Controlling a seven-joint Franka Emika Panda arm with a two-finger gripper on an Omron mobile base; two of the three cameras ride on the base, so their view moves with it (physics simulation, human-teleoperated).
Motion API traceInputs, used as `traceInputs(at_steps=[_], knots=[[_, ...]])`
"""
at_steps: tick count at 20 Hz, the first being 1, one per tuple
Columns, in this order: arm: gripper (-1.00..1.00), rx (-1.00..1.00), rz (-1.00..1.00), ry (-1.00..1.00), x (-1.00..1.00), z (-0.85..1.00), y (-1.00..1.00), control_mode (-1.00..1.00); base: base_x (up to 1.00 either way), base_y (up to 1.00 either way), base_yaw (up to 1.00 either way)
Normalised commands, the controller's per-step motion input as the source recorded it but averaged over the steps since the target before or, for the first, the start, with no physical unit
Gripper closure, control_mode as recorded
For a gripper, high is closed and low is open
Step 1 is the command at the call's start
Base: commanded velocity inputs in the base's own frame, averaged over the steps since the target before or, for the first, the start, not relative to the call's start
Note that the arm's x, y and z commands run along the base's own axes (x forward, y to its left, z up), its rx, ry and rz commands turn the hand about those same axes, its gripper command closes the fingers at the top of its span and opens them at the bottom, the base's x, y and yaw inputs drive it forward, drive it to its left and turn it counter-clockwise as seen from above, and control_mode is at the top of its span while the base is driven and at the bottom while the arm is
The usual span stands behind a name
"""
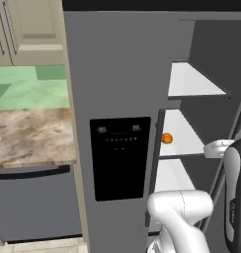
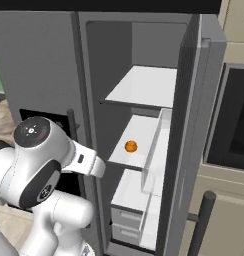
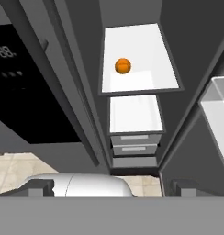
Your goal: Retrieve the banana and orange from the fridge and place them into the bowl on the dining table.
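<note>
Arm pose: white arm (image 2: 41, 165) rises from 7 o'clock in the right base view, elbow joint with dark cap at 9 o'clock, forearm reaching toward the opened right side of the fridge (image 1: 117, 74). In the left base view the arm's links sit at 5 o'clock, in front of the lower shelves.

Gripper (image 3: 114, 188): two dark finger tips (image 3: 40, 188) at the bottom of the hand view, spread wide apart, nothing between them. Jaws open, empty.

Orange (image 3: 123, 65): alone on a white middle shelf (image 3: 141, 46) inside the fridge, at 12 o'clock in the hand view, well apart from the gripper. Same fruit at 3 o'clock of the dispenser panel (image 1: 120, 158) in the left base view.

Below that shelf: a lower white shelf, then grey drawers (image 3: 134, 149).

Writing: pale digits on the dispenser panel, reading 88.

Banana: cannot locate it.
</note>
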Motion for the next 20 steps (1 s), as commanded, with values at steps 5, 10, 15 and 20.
traceInputs(at_steps=[5, 10, 15, 20], knots=[[-1.0, 0.0, 0.0, 0.0, 0.0, 0.0, 0.0, 1.0, 0.4, -0.12, 0.05], [-1.0, 0.0, 0.0, 0.0, 0.0, 0.0, 0.0, 1.0, 0.41, -0.09, 0.04], [-1.0, 0.0, 0.0, 0.0, 0.0, 0.0, 0.0, 1.0, 0.21, -0.25, 0.0], [-1.0, 0.0, 0.0, 0.0, 0.0, 0.0, 0.0, 1.0, 0.01, -0.45, 0.0]])
